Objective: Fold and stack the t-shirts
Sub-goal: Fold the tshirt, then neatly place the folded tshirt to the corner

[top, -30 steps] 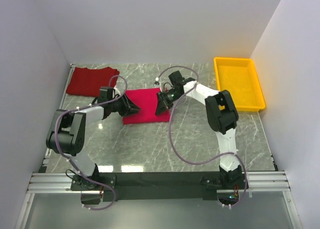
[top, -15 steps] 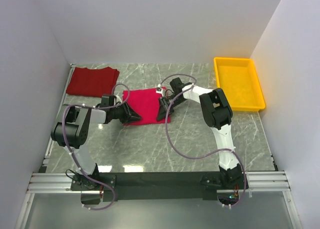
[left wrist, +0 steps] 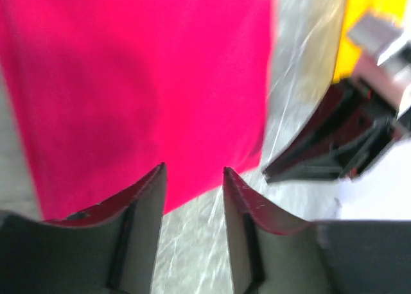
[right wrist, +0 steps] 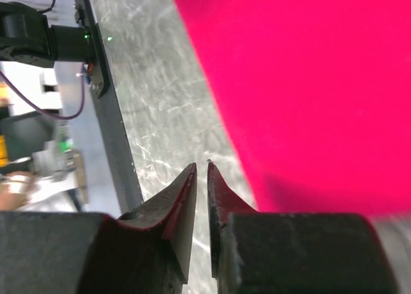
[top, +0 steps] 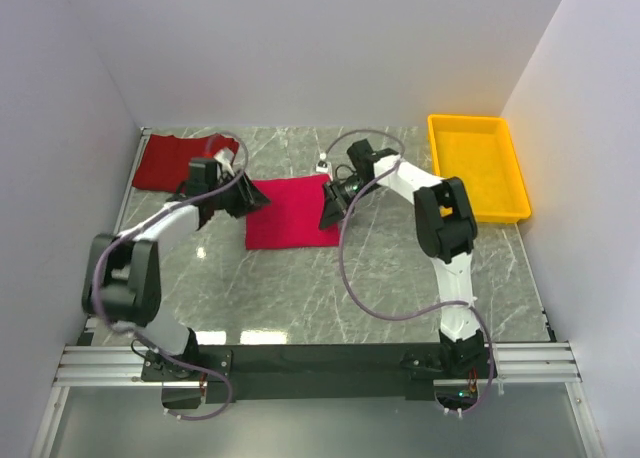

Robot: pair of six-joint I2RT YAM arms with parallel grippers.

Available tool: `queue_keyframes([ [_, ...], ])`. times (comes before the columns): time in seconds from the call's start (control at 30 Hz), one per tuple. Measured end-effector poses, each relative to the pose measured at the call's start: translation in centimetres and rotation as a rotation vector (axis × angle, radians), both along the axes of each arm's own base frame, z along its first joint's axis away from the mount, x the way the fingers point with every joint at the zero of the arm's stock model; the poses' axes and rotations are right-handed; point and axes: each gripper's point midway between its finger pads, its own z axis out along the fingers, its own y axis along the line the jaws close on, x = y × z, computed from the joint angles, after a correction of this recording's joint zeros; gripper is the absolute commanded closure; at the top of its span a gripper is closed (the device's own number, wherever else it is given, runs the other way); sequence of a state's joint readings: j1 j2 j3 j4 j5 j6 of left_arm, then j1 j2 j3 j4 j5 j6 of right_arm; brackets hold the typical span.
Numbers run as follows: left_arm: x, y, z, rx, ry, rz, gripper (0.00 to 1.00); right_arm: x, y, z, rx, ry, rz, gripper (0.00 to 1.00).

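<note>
Pink shirt (top: pixel 292 213) flat on the desk (top: pixel 400 268) between both arms, darker shirt (top: pixel 163 159) far-left corner, yellow tray (top: pixel 478 168) far-right; left jaws released, right jaws clenched on nothing.

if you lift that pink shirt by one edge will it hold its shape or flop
Probably flops: the pink shirt is thin cloth lying flat on the table, so a lifted edge would likely sag and the fold open. It looks light for its area. Pushed, it may bunch rather than slide whole.
</note>
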State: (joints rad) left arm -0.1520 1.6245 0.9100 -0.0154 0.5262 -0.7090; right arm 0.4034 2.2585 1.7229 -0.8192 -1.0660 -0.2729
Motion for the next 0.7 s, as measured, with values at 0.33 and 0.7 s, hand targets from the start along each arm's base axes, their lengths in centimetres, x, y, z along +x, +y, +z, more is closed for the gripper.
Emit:
queue_keyframes([
  [0.33, -1.1, 6.8, 9.0, 0.201, -0.306, 0.275, 0.03, 1.3, -4.4, 9.4, -0.098, -0.429, -0.112, 0.49],
  [0.7, -3.0, 8.1, -0.5, 0.148, -0.013, 0.268, 0.09, 2.1, -8.1, 6.8, -0.277, -0.529, -0.231, 0.44],
])
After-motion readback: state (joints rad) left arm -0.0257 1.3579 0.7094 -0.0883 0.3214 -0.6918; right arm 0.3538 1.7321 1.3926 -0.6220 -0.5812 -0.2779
